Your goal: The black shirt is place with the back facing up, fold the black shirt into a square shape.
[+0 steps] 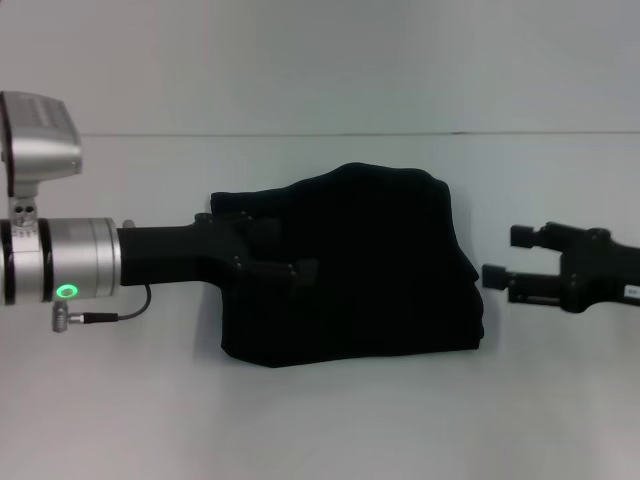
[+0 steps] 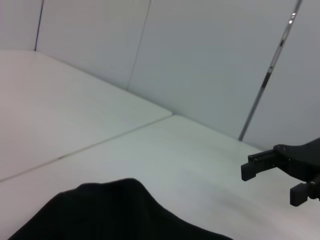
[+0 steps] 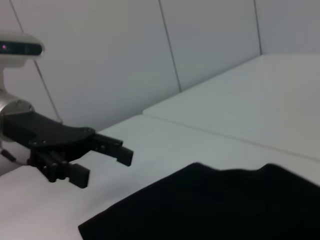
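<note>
Meanwhile, mid-fold on white surface (image 1: pixel 320 430): black shirt (image 1: pixel 370 270) lying centre, already reduced to compact, roughly squarish bundle, w/ rumpled far edge and rounded, uneven near corners. Plain black cloth, no print visible; folds hard to read against dark fabric. Left claw (image 1: pixel 300 258) reaching in from robot's left, held well above shirt's left side, jaws parted in right wrist view (image 3: pixel 107 161) and seemingly not gripping cloth there; from head view, black on black, contact w/ fabric impossible to confirm. Likely positioned either to let go of a flap or to neaten that side. Right claw (image 1: pixel 497 257) hovering just beside shirt's right edge, apart from cloth, jaws spread wide and empty; seen likewise in left wrist view (image 2: pixel 272 175). Probably waiting clear so as not to drag fabric, or lining up for next pinch on right side. By look of things, task well along, w/ squaring-up of ragged edges perhaps remaining. Risk: loose top layer slipping open if nudged.
</note>
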